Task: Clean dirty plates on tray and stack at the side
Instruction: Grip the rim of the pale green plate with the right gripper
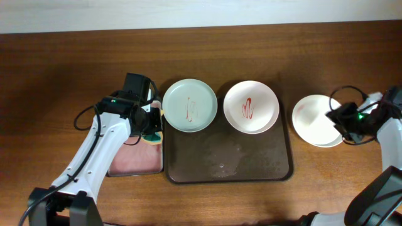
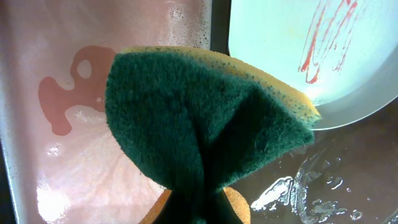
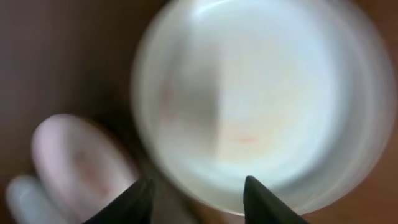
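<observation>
Overhead looks straight down on the worktop (image 1: pixel 56 69). Left wrist closely shares the pale-green plate (image 2: pixel 280 56) at the tray's (image 1: pixel 188 169) 11 o'clock. Right wrist, blurred, shares the white plates (image 3: pixel 261 99) at 3 o'clock.

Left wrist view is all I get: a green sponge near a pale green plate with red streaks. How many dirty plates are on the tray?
Observer: Two on the dark brown plastic tray: that pale green round plate and a white round plate, both red-smeared.
Operator: Anything stacked aside yet?
Observer: Yes, white round plates sit on the wooden table right of the tray, the right end effector at their edge.
</observation>
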`<action>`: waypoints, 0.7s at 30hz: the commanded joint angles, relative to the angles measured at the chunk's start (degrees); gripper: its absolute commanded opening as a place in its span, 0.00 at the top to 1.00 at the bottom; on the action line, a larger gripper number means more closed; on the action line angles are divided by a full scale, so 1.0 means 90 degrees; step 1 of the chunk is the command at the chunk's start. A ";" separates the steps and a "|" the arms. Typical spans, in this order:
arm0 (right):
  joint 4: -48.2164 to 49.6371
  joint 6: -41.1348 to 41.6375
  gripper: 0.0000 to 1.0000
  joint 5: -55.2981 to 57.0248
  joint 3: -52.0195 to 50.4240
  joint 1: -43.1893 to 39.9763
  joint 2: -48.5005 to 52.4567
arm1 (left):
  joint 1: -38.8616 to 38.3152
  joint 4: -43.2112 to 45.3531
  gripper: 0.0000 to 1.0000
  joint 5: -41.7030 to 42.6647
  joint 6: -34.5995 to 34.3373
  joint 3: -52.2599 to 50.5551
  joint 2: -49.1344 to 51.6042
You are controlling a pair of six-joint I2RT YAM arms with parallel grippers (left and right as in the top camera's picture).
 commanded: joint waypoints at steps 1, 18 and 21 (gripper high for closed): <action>0.0007 -0.0806 0.45 -0.1256 0.0194 0.0845 0.0002 | 0.0039 0.0015 1.00 -0.0019 0.0095 -0.0024 -0.0017; 0.2351 0.1447 0.43 0.1372 0.0194 0.6353 0.1260 | 0.0039 0.0012 1.00 -0.0019 0.0095 -0.0024 -0.0017; 0.2674 0.1829 0.49 0.1345 0.0194 0.6421 0.1741 | 0.0039 0.0010 1.00 -0.0019 0.0095 -0.0024 -0.0017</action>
